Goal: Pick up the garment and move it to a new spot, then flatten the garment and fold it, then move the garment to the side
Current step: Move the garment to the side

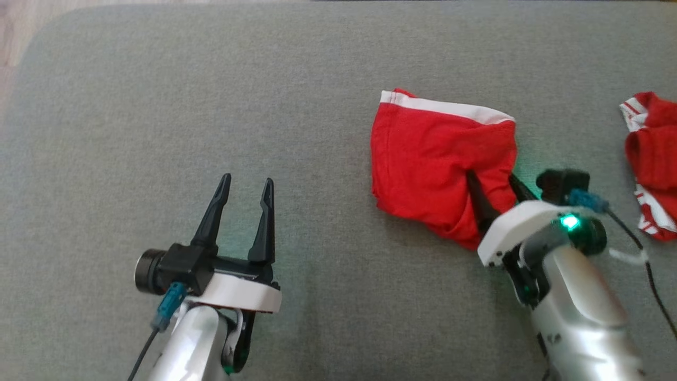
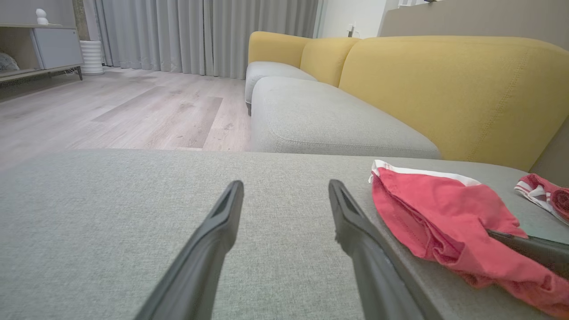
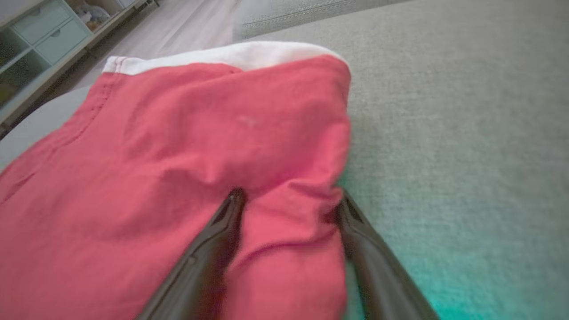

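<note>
Right gripper [image 1: 491, 177] sits spread on the grey cushion [image 1: 317, 79], straddling the near corner of the red shorts [image 1: 433, 159] toward its right edge. I'd push down and pinch every layer. Left gripper [image 1: 247, 181]: spread, empty, by the near edge.

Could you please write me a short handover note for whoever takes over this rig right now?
Left gripper: open, empty, over bare grey cushion, apart from the red garment.
Right gripper: open, fingers straddling a ridge of cloth at its near right corner, not clamped.
Garment: rumpled on the cushion, white band on the far side; a second red-and-white piece lies at far right.
Done: nothing that shows for certain.
Left: probably close, lift, relocate, flatten, fold, set aside.
</note>
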You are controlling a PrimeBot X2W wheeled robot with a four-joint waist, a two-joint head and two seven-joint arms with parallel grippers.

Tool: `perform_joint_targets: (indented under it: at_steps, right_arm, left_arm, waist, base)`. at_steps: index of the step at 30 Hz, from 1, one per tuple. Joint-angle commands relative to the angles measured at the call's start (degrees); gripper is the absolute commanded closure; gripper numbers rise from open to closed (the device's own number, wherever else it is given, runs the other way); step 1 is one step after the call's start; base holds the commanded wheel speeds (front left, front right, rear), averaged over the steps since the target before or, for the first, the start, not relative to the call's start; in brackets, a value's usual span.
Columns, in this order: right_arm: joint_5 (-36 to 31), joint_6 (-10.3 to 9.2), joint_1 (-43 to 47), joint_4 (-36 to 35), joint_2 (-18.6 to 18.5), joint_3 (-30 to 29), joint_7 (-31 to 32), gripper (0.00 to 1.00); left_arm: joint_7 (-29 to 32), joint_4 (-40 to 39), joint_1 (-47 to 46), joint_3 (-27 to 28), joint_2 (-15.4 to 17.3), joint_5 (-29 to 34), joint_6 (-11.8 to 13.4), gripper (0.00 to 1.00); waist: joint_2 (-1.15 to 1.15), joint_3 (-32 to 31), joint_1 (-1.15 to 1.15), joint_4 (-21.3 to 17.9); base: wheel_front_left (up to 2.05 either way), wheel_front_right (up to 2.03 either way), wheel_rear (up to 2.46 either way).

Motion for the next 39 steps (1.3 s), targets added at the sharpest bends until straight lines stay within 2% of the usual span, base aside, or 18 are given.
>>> perform_joint_targets:
  at_steps: [1, 2, 3, 4, 12, 17, 21, 27, 33, 34, 39]
  right_arm:
    - [-0.57, -0.05, -0.49, 0.11, 0.47, 2.04, 0.27, 0.00]
    - [-0.91, -0.05, -0.97, 1.13, 0.47, 2.54, 0.18, 0.04]
    - [-1.65, -0.05, -1.48, 2.00, 0.47, 3.03, -0.17, 0.64]
    - [-2.73, -0.05, -1.96, 2.69, 0.47, 3.53, -0.83, 1.00]
    - [-11.47, -0.05, -4.13, 4.60, 0.32, 3.33, -6.08, 1.00]
    - [-14.56, -0.05, -3.89, 1.99, -2.61, 5.92, -5.00, 1.00]
    - [-14.25, -0.05, -4.05, -2.22, -8.93, 11.37, -1.84, 1.00]
    - [-10.08, -0.05, -5.04, -10.70, -22.03, 17.55, 3.55, 1.00]
    - [-5.63, -0.05, -6.35, -17.28, -34.46, 20.90, 8.52, 1.00]
    - [-5.63, -0.05, -6.35, -17.28, -34.46, 20.90, 8.52, 1.00]
    - [-4.10, -0.05, -6.84, -17.60, -41.39, 21.09, 11.43, 1.00]
  left_arm:
    - [-0.29, -1.43, -1.99, 1.38, 0.30, -0.45, 0.31, 0.00]
    - [-0.29, -1.39, -2.07, 1.39, 0.30, -0.46, 0.35, 0.00]
    - [-0.29, -1.36, -2.12, 1.45, 0.30, -0.46, 0.41, 0.00]
    - [-0.29, -1.34, -2.10, 1.52, 0.30, -0.42, 0.48, 0.00]
    - [-0.29, -1.33, -0.83, 2.32, 0.30, -0.06, 0.79, 0.00]
    - [-0.29, -1.67, -0.02, 3.05, 0.30, 0.13, 0.84, 0.00]
    - [-0.29, -1.82, 0.44, 3.20, 0.30, 0.18, 0.83, 0.00]
    - [-0.29, -1.92, 0.92, 3.36, 0.30, 0.25, 0.83, 0.00]
    - [-0.29, -2.20, 0.47, 3.63, 0.30, 0.77, 0.53, 0.00]
    - [-0.29, -2.20, 0.47, 3.63, 0.30, 0.77, 0.53, 0.00]
    - [-0.29, -2.27, -0.35, 3.86, 0.30, 1.43, -0.04, 0.00]
  waist:
    - [0.00, 0.09, -0.01, 0.15]
    - [0.00, 0.10, -0.01, 0.21]
    - [0.00, 0.05, -0.01, 0.19]
    - [0.00, -0.06, -0.01, 0.11]
    - [0.00, -2.56, -0.01, -2.44]
    - [0.00, -4.36, -0.01, -5.03]
    - [0.00, -5.15, -0.01, -6.84]
    - [0.00, -5.29, -0.01, -8.56]
    - [0.00, -3.62, -0.01, -9.23]
    - [0.00, -3.62, -0.01, -9.23]
    - [0.00, -1.66, -0.01, -8.99]
  base:
    - [0.00, 0.00, 0.00]
    - [0.00, 0.00, 0.00]
    - [0.00, 0.00, 0.00]
    - [0.00, 0.00, 0.00]
    - [0.00, 0.00, 0.00]
    - [0.00, 0.00, 0.00]
    - [0.00, 0.00, 0.00]
    - [0.00, 0.00, 0.00]
    - [0.00, 0.00, 0.00]
    - [0.00, 0.00, 0.00]
    - [0.00, 0.00, 0.00]
